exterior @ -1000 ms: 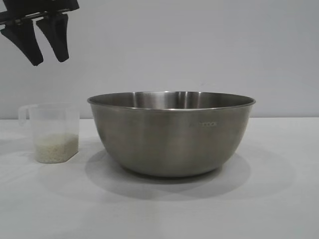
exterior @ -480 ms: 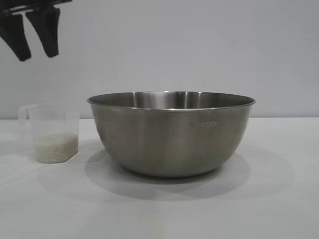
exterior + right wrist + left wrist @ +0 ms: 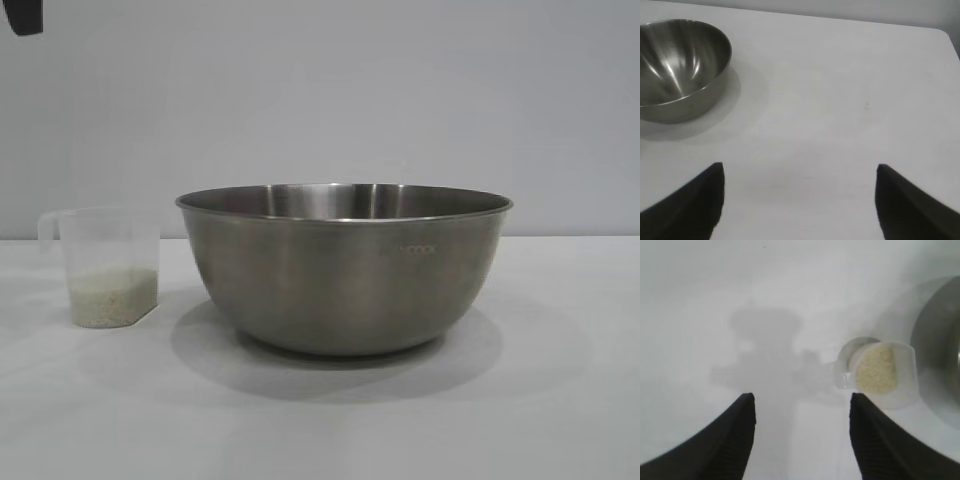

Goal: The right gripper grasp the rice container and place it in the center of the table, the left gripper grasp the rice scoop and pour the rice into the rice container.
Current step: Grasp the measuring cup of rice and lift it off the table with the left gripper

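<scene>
Steel-grey bowl (image 3: 344, 270); frosted scoop (image 3: 105, 265); off-white rice (image 3: 112, 297).

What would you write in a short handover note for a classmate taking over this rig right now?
Left gripper: open, empty, raised above the table, off to one side of the rice scoop.
Right gripper: open, empty, away from the rice container.
Container stands mid-table, so placing looks done. Its inside looks bare in the right wrist view.
Scoop stands upright beside it, apart, rice inside.
Left: grasp scoop, pour.
</scene>
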Controlling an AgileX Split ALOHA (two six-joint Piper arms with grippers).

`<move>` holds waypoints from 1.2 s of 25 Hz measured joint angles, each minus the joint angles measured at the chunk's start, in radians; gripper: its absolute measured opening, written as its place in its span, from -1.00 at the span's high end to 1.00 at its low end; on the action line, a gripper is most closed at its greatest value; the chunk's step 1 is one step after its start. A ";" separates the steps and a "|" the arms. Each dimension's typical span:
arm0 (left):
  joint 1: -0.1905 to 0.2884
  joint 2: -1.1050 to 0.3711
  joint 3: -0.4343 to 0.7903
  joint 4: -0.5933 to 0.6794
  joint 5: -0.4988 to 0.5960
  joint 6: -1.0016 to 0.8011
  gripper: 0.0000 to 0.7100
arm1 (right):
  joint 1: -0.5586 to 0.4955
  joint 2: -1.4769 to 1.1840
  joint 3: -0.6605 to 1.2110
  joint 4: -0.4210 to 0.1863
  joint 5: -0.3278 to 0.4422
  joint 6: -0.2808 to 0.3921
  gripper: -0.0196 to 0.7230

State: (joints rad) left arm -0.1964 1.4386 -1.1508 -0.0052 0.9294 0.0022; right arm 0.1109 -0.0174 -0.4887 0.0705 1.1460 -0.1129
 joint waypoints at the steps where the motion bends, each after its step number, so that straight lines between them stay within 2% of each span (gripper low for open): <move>1: 0.000 -0.031 0.041 -0.010 -0.043 0.000 -0.02 | 0.000 0.000 0.000 0.000 0.000 0.000 -0.64; 12: 0.000 -0.330 0.534 -0.065 -0.540 0.000 -0.02 | 0.000 0.000 0.000 0.000 0.000 0.000 -0.64; 13: 0.000 -0.345 0.578 -0.074 -0.597 0.000 -0.02 | 0.000 0.000 0.000 0.000 0.000 0.000 -0.59; 18: 0.000 -0.372 0.776 -0.123 -0.855 0.000 -0.02 | 0.000 0.000 0.000 0.000 0.000 0.000 -0.59; 26: 0.000 -0.373 0.981 -0.160 -1.241 -0.006 -0.02 | 0.000 0.000 0.000 0.000 0.000 0.000 -0.59; 30: 0.000 -0.376 1.052 -0.048 -1.396 -0.071 -0.02 | 0.005 0.000 0.000 0.000 0.000 0.000 -0.59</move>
State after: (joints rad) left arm -0.1964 1.0623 -0.0985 -0.0535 -0.4670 -0.0689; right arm 0.1159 -0.0174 -0.4887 0.0705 1.1460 -0.1129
